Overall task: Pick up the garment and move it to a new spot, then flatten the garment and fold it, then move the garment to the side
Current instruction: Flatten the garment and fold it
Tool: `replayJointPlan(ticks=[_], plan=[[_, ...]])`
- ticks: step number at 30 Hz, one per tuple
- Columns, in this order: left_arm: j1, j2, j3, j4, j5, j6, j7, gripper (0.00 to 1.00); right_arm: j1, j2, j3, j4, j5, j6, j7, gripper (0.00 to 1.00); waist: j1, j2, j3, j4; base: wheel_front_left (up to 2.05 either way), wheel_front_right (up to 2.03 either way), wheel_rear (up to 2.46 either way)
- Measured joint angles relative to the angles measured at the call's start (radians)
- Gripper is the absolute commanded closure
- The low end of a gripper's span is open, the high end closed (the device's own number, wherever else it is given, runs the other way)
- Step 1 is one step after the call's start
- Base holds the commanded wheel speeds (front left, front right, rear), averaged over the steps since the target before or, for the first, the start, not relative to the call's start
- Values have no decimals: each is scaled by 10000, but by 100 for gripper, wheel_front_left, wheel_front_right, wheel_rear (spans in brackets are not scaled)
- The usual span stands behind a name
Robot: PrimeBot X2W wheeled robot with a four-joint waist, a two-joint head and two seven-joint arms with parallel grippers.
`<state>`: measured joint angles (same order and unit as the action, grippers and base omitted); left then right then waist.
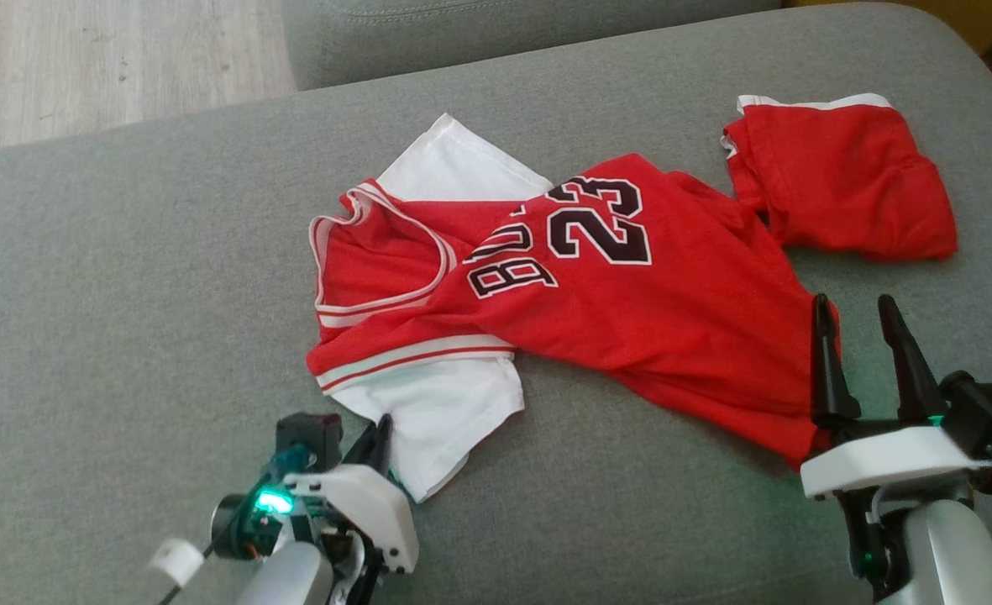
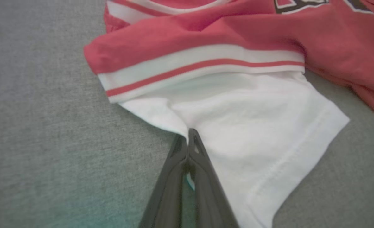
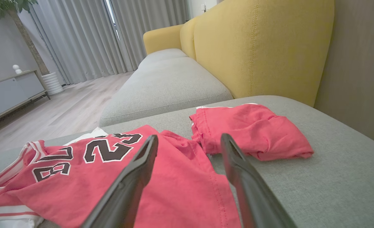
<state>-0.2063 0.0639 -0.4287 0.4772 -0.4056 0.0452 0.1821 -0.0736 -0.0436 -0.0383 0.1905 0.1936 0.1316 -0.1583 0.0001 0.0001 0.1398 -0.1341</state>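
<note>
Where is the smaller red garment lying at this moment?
In the head view the smaller red garment lies at the upper right of the grey cushion, beside the jersey and ahead of the right gripper.

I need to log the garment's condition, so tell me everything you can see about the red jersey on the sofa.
The jersey is red, thin soft-looking fabric, with white short sleeves, white-and-red striped trim at neck and armholes, and black white-edged lettering with the number 23. It lies printed side up, wrinkled and skewed, on the grey sofa cushion, neck toward the robot's left. The left gripper is shut on the near sleeve's edge; the open right gripper stands at its hem.
</note>
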Motion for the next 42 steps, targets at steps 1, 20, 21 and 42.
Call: replayJointPlan(ticks=[1, 20, 21, 42], plan=[[36, -4, 46, -12, -6, 59, -205, 100, 0, 0, -8, 27, 0, 0, 2, 0, 0, 0, -9, 8, 0, 0, 0], [107, -56, 1208, -623, -219, 740, -3893, 100, 716, 4, -125, 757, -8, 0, 1588, 0, 0, -1, -165, 183, 0, 0, 0], [101, -59, 1285, -625, -219, 786, -3952, 100, 764, 2, -234, 819, -35, 0, 1684, 0, 0, -1, -161, 179, 0, 0, 0], [74, -61, 1300, -439, -219, 780, -4125, 100, 894, 2, -58, 1465, 811, 0, 2602, 0, -1, 0, -183, 223, 0, 0, 0]])
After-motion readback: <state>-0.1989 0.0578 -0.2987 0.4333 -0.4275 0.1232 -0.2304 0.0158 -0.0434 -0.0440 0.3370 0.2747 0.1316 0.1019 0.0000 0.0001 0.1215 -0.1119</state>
